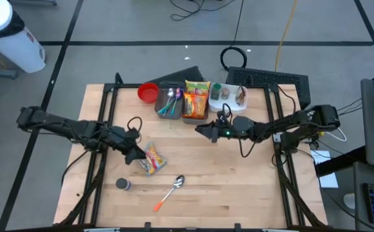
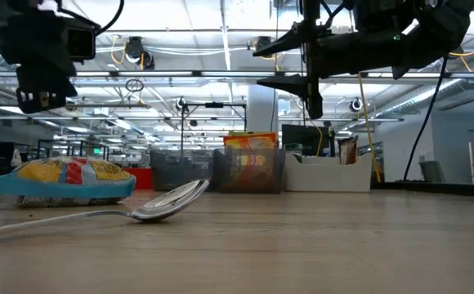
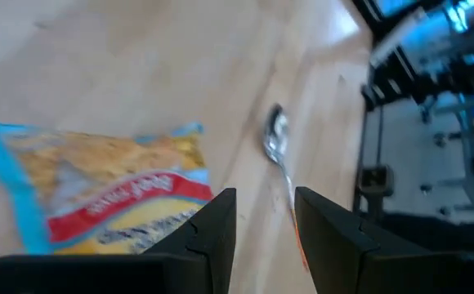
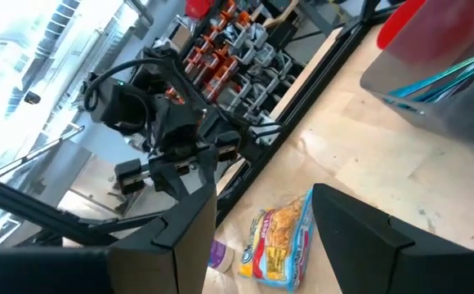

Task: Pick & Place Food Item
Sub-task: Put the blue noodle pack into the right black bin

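A food packet (image 1: 153,158), yellow and red with blue edges, lies flat on the wooden table, left of centre. It also shows in the low view (image 2: 65,180) and the left wrist view (image 3: 98,196). My left gripper (image 1: 135,154) hovers just left of the packet, above the table, open and empty; its fingers stand apart in the left wrist view (image 3: 266,237). My right gripper (image 1: 203,131) hangs open and empty, high over the table's middle (image 2: 290,64), with the packet in the right wrist view (image 4: 282,241) beyond its fingers.
A metal spoon (image 1: 171,190) with an orange handle and a small dark cylinder (image 1: 123,184) lie near the front edge. At the far edge stand a red bowl (image 1: 148,92), a grey utensil bin (image 1: 169,102), a bin of noodle packets (image 1: 196,98) and a white tray (image 1: 229,95).
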Controlling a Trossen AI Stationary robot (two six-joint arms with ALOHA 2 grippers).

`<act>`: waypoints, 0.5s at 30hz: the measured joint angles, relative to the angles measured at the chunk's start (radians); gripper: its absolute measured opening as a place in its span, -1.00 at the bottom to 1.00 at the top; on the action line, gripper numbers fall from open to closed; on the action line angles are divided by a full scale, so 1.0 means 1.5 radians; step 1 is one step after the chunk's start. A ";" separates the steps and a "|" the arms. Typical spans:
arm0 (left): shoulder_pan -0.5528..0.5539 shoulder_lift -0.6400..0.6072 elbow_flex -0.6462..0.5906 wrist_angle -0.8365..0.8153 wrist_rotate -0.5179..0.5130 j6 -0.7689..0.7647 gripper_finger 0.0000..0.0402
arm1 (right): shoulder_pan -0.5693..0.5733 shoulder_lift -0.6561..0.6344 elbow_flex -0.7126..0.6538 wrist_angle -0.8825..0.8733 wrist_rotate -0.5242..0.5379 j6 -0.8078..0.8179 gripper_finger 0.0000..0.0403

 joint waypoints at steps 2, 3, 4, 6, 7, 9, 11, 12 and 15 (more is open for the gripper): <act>0.035 0.000 0.000 -0.013 0.000 0.000 -0.35 | -0.006 0.000 0.000 -0.001 -0.001 0.001 -0.03; 0.054 0.000 0.000 -0.021 0.001 -0.002 -0.35 | -0.009 0.000 0.000 0.000 -0.002 0.001 -0.03; 0.076 0.000 0.000 -0.032 0.004 -0.004 -0.34 | -0.011 0.000 0.000 0.000 -0.002 0.001 -0.03; 0.123 0.000 0.000 -0.072 0.021 -0.005 -0.35 | -0.014 0.000 0.000 0.000 -0.003 -0.001 -0.03; 0.147 0.000 0.000 -0.098 0.033 -0.003 -0.35 | -0.016 0.000 0.000 -0.001 -0.003 -0.001 -0.03; 0.195 0.000 0.000 -0.156 0.057 0.004 -0.34 | -0.017 0.000 0.000 0.000 -0.004 -0.001 -0.03; 0.241 0.012 0.000 -0.196 0.084 0.030 -0.34 | -0.017 0.000 0.000 0.000 -0.005 -0.003 -0.03; 0.261 0.020 0.000 -0.203 0.102 0.052 -0.34 | -0.017 0.000 0.000 0.000 -0.006 -0.004 -0.03; 0.317 0.050 0.000 -0.183 0.180 0.116 -0.30 | -0.017 0.000 0.000 -0.001 -0.023 -0.008 -0.03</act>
